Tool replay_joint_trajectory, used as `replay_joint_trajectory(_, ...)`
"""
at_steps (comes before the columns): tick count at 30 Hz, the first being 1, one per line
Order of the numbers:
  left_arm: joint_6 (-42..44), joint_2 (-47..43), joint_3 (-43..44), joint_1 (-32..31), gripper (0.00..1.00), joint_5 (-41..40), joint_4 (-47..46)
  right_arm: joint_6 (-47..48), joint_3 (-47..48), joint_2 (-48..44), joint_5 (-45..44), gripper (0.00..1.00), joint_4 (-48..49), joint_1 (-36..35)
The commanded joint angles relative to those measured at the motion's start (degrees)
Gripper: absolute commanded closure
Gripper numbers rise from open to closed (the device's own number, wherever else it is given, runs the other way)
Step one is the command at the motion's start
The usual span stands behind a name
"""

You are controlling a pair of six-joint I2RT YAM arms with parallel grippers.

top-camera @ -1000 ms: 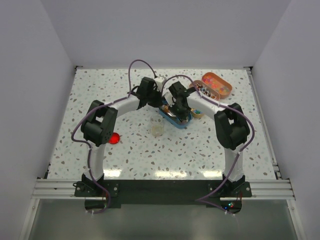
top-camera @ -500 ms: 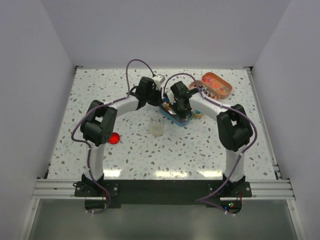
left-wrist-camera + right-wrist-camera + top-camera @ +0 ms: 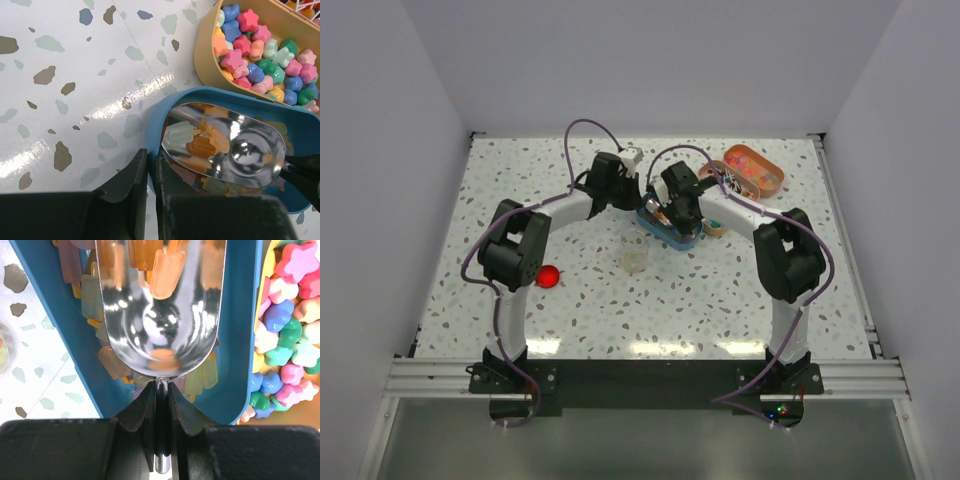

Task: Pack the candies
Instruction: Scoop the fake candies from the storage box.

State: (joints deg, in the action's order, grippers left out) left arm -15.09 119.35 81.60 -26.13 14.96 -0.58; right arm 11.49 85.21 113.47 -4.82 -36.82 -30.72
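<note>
The candies point(image 3: 200, 142) were small pastel ice-lolly shapes in orange, pale green and lilac. A few lay in the silver scoop point(image 3: 240, 155), the rest under it in the blue tin point(image 3: 156, 120), in the far half of the tabletop point(image 3: 75, 100), near its middle. The right gripper point(image 3: 161, 390) was clamped on the scoop's handle. The left gripper point(image 3: 150, 185), nearly closed, pinched the tin's rim. Star-shaped sweets point(image 3: 260, 55) filled the yellow tin point(image 3: 204, 55) just beside.

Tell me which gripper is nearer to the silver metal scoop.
Right. The right gripper has its jaws shut on the handle of the silver metal scoop. The left gripper clamps the rim of the blue oval tin, just beside the scoop's bowl.
</note>
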Motion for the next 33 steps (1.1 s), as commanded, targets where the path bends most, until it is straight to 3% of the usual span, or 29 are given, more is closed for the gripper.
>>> replay_joint_trajectory(1, -3.28, -4.83, 0.22, -0.33, 0.9, 5.52, -5.31, 1.78, 1.01, -1.58, 2.62, 1.0, 3.77, 0.31)
replay_joint_trajectory(5, -4.24, -3.86, 0.66, -0.41, 1.0, 6.92, -5.48, 3.63, -0.04, -2.55, 6.3, 1.0, 5.09, 0.22)
replay_joint_trajectory(8, -4.86, -3.77, 0.75, -0.41, 1.0, 7.54, -6.01, 6.52, 0.22, -2.38, 10.79, 1.0, 3.95, 0.05)
replay_joint_trajectory(16, -3.54, -5.09, 1.8, -0.41, 1.0, 6.13, -5.04, 8.11, 5.49, 1.67, -1.23, 1.0, -6.6, -0.74)
replay_joint_trajectory(28, -0.12, -5.35, 3.56, -0.41, 1.0, 0.69, -1.44, 8.38, 5.85, 1.32, -4.67, 1.0, -10.82, -2.41)
replay_joint_trajectory(33, -0.2, -4.57, 3.21, -0.5, 1.0, 1.38, -1.44, 7.59, 4.26, 0.0, -0.81, 1.0, -7.57, -2.33)
